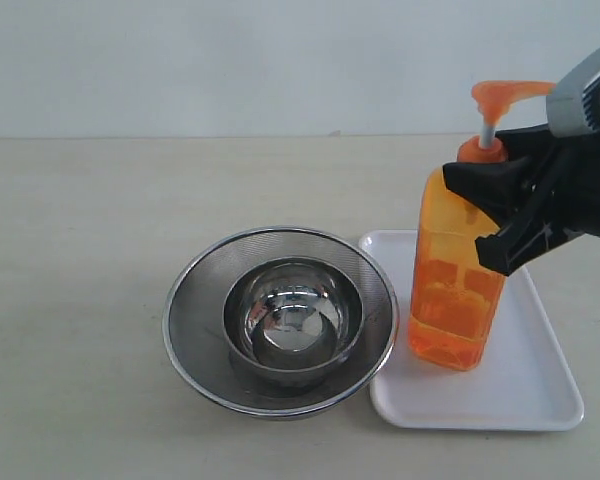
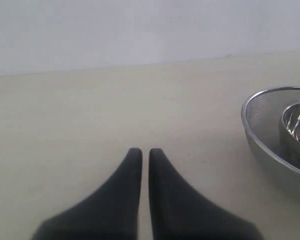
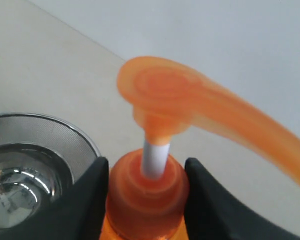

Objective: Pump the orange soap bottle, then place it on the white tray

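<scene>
Beige tabletop (image 1: 80, 250), plain pale wall (image 1: 230, 60).
Right gripper (image 1: 490, 215) clamps the orange soap bottle (image 1: 455, 300) on the white tray (image 1: 540, 390), at three o'clock of the strainer (image 1: 195, 300).

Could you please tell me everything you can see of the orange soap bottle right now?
The orange soap bottle is a tall, translucent orange plastic bottle with orange liquid inside. An orange pump head sits raised on a white stem above its collar. It leans slightly, its base on the white tray, right of the steel strainer. The right pincer is closed on its neck, one black finger on each side of the collar.
</scene>
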Controlling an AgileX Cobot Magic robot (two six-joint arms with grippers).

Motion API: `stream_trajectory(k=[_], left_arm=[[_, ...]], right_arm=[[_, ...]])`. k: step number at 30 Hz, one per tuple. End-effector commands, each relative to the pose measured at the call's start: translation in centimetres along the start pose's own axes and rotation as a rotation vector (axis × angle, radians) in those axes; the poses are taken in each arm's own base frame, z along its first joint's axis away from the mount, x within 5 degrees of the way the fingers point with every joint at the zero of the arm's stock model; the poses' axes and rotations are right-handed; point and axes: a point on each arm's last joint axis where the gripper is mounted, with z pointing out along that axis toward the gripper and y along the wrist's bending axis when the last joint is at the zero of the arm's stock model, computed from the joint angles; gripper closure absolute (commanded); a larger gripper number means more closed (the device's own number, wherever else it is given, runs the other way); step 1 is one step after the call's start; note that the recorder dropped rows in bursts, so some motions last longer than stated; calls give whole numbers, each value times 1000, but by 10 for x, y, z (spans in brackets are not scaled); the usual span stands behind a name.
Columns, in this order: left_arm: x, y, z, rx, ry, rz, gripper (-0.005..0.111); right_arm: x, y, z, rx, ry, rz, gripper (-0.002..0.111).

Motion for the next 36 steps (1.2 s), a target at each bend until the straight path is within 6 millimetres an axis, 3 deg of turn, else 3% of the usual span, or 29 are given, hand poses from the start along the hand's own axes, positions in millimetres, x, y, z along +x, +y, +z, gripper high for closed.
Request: stream_trajectory(k=[1,6,8,10,15,36], left_arm=[[1,0,0,-5,0,-2,102],[1,0,0,-5,0,-2,102],[1,0,0,-5,0,-2,102],[1,0,0,-5,0,-2,102],[1,0,0,-5,0,-2,102],[1,0,0,-5,0,-2,102]], right_arm=[[-8,-4,-2,20,-30,23,108],[-8,-4,-2,19,-30,49,106],[-8,-4,-2,19,-30,52,95],[-8,-4,-2,19,-33,57,74],[-9,-6,-2,36,-49,163,5],[2,2,-3,-36,88,293,4]])
